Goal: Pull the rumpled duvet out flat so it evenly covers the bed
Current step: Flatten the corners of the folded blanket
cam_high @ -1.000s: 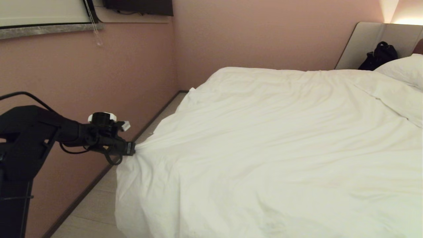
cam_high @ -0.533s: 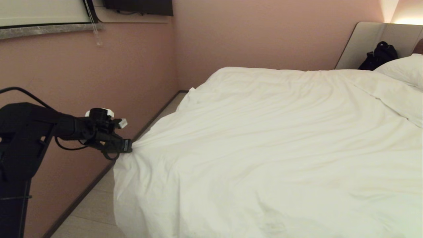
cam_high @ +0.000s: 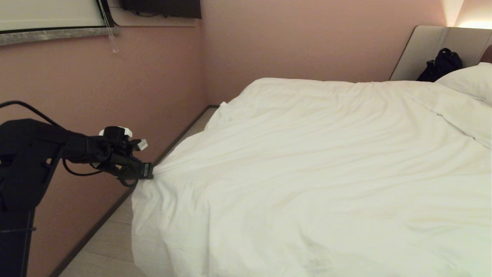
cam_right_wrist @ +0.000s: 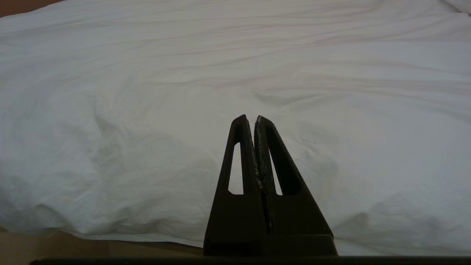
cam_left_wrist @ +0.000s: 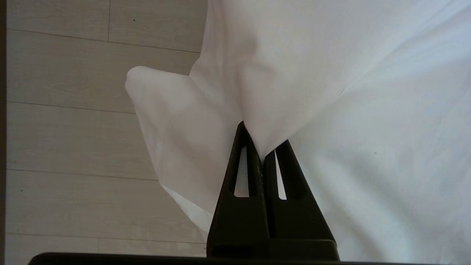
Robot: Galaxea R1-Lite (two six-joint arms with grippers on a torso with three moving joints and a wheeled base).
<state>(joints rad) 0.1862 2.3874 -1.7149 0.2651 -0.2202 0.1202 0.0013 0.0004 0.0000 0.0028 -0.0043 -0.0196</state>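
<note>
The white duvet (cam_high: 307, 173) lies spread over the bed (cam_high: 426, 50), softly wrinkled, its near-left corner hanging down toward the floor. My left gripper (cam_high: 148, 170) is shut on that corner, and folds fan out from the pinch across the cover. In the left wrist view the black fingers (cam_left_wrist: 254, 162) clamp a peak of the duvet (cam_left_wrist: 331, 92), with a loose flap drooping beside them. My right gripper (cam_right_wrist: 253, 119) is shut and empty, hovering in front of the duvet (cam_right_wrist: 184, 92) near the bed's foot; it is outside the head view.
A pink wall (cam_high: 96, 92) runs close along the bed's left side, leaving a narrow strip of pale floor (cam_high: 111, 234). A white pillow (cam_high: 467, 82) and a black bag (cam_high: 442, 63) sit by the beige headboard at the far right.
My left gripper has drawn the duvet corner a little to the left and slightly up. The hanging edge followed it. The rest of the bed looks the same.
</note>
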